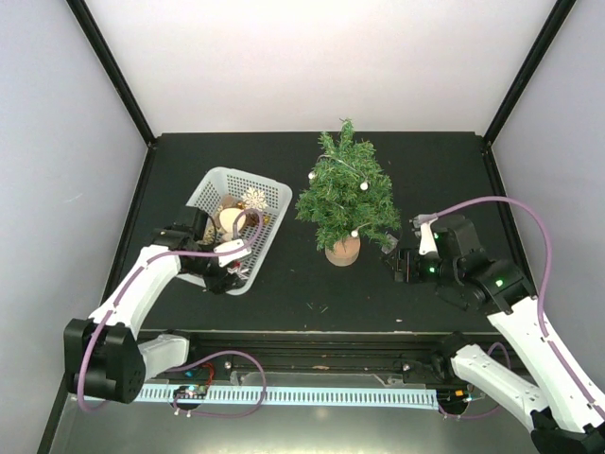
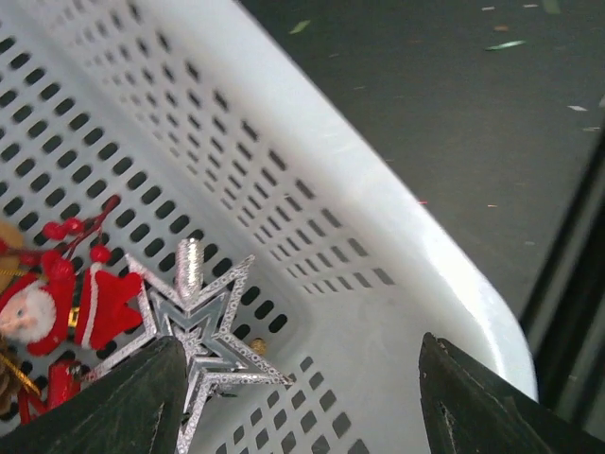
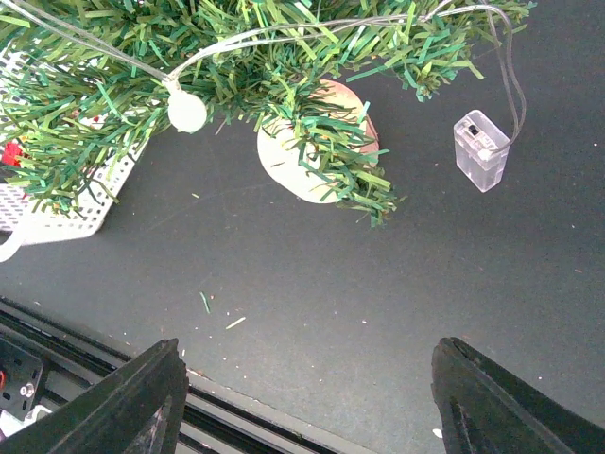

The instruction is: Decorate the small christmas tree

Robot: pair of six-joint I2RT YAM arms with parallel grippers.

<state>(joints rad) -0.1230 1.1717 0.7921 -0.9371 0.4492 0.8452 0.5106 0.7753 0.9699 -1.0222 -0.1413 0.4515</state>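
small christmas tree (image 1: 343,194), base (image 1: 342,251) half hidden

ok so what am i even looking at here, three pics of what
Two white robot arms are bolted to a dark table. One picture is taken from above; the other two come from cameras on each wrist. The left end effector reaches into a white basket of ornaments, its fingers open near a silver star beside a Santa figure. The right end effector hangs open and empty near the small christmas tree, which wears a string of lights with a clear battery box.
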